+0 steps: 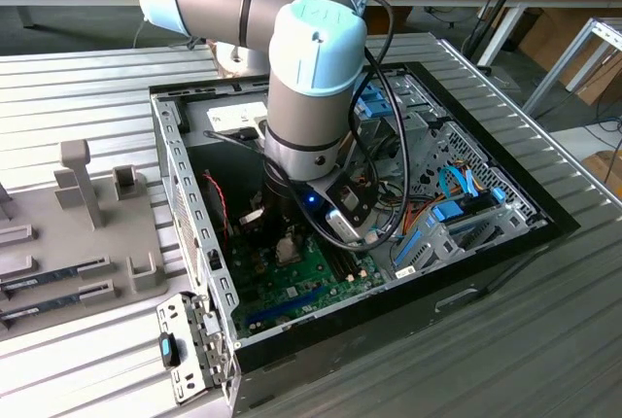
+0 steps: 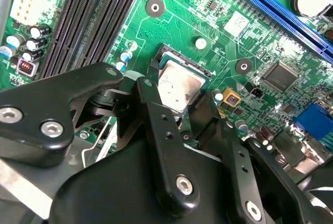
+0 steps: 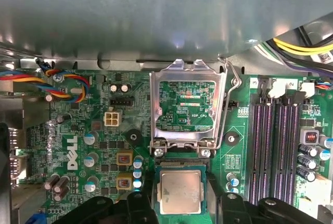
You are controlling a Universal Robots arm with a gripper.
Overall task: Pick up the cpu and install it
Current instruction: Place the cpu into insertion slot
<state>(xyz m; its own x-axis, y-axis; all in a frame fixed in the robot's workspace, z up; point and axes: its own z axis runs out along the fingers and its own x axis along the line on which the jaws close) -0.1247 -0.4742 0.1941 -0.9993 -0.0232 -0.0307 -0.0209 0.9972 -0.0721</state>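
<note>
The cpu (image 3: 180,191) is a small silver-topped square with a thin green rim, lying level at the open socket on the green motherboard (image 3: 104,151). In the second wrist view the cpu (image 2: 179,85) sits between my two black fingers (image 2: 151,99). My gripper (image 3: 180,206) brackets the chip from both sides, with the fingers (image 3: 147,203) against its edges. The socket's metal load plate (image 3: 187,104) stands flipped open beside the chip. In the exterior view my gripper (image 1: 284,241) reaches down inside the computer case (image 1: 194,233).
Dark memory slots (image 3: 276,151) run close beside the socket, and capacitors (image 3: 89,157) stand around it. Coloured cables (image 3: 62,81) and the case wall (image 3: 156,15) crowd one side. A grey fixture plate (image 1: 78,243) lies at the exterior view's left.
</note>
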